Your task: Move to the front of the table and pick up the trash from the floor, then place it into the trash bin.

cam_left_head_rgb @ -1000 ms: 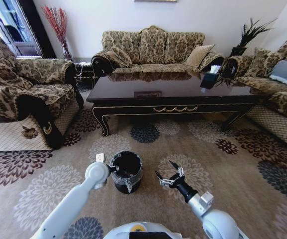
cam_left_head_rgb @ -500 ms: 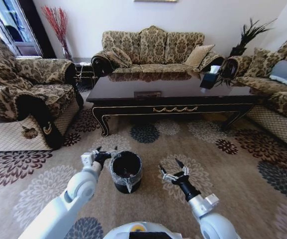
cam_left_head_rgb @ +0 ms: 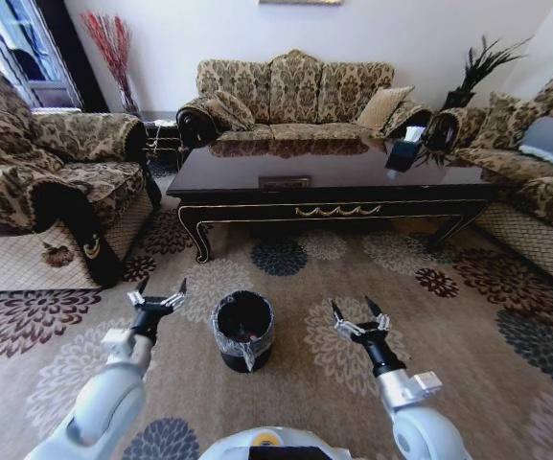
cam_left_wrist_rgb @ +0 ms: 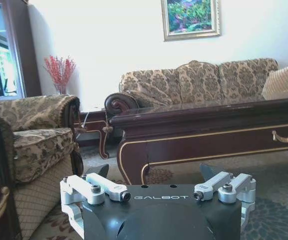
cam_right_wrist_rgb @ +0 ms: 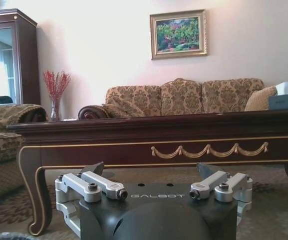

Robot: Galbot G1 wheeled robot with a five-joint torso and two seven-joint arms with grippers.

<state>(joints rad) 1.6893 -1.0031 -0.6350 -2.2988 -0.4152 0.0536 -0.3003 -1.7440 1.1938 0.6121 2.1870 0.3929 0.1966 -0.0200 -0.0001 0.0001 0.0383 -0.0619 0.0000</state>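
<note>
Both sets of fingers are standing spread apart with nothing between them. The left gripper point(cam_left_head_rgb: 157, 295) is hovering over the floor point(cam_left_head_rgb: 468, 316) just left of the trash bin point(cam_left_head_rgb: 243, 331), and the right gripper point(cam_left_head_rgb: 358, 316) is hanging at about the same height to the bin's right. The black, plastic-lined bin is sitting on the flowered carpet between the two arms, in front of the dark coffee table point(cam_left_head_rgb: 334, 182), where a tissue box point(cam_left_head_rgb: 403, 151) is resting.
</note>
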